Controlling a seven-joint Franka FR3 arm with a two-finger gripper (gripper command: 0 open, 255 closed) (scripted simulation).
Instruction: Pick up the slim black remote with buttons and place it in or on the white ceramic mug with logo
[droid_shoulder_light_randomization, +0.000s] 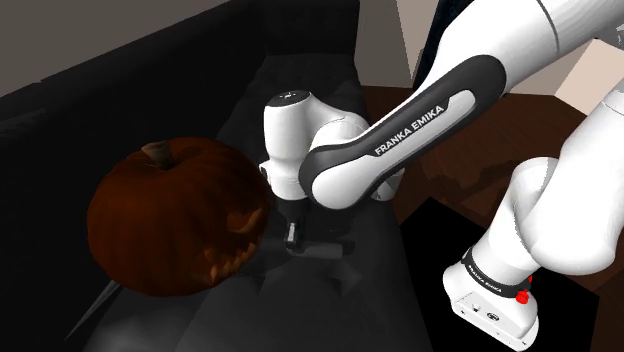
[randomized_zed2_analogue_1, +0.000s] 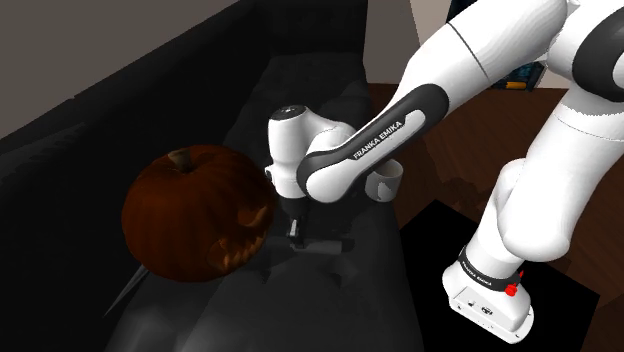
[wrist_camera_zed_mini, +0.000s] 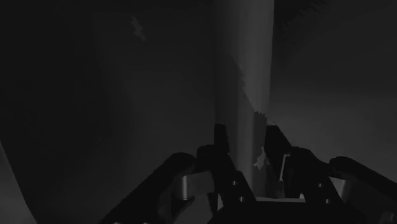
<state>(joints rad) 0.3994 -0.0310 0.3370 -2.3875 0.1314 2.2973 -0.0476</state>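
In the wrist view the remote (wrist_camera_zed_mini: 245, 95) appears as a long dark grey slab running away from my gripper (wrist_camera_zed_mini: 247, 153). The two fingers sit close against its two long sides, so they are shut on it. The hand points straight down with the gripper (droid_shoulder_light_randomization: 293, 238) low on the dark sofa seat, right beside the pumpkin. The second exterior view has the gripper (randomized_zed2_analogue_1: 296, 238) in the same place. The white mug (randomized_zed2_analogue_1: 385, 182) stands on the seat just behind my forearm, which partly covers it. Its logo is hidden.
A big dark orange pumpkin (droid_shoulder_light_randomization: 175, 220) (randomized_zed2_analogue_1: 195, 215) with a carved face sits on the black sofa (droid_shoulder_light_randomization: 300, 90), close to the gripper at the shoulder view's left. The sofa back rises behind. My stand (droid_shoulder_light_randomization: 495, 300) is at the lower right, on a dark floor.
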